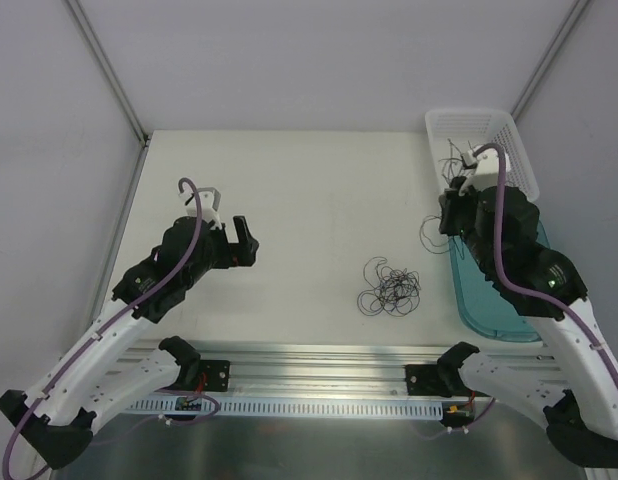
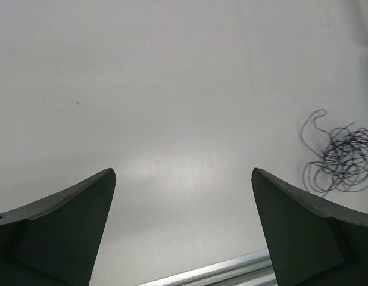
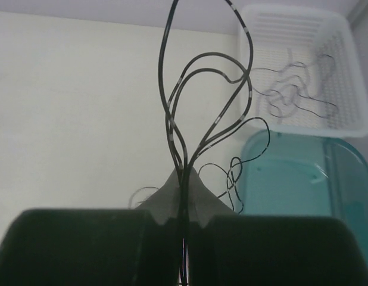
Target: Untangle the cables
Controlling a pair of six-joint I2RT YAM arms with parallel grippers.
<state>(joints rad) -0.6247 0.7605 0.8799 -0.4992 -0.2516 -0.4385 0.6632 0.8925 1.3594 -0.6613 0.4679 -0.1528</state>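
Pale table boxed in by plain grey-white walls

The table (image 1: 289, 200) is a matte cream-white sheet without pattern, closed at the back and on both sides by smooth, pale grey wall panels (image 1: 319, 60). A slim metal strut (image 1: 107, 70) slants up the far left corner and a second strut (image 1: 550, 60) up the far right. Along the near edge lies a brushed aluminium rail (image 1: 319, 352), with a white slotted strip (image 1: 319, 407) just below it and a dull grey metal surface (image 1: 319, 450) lower still. The light is soft and even, with faint shadows and a mild sheen on the table in the left wrist view.
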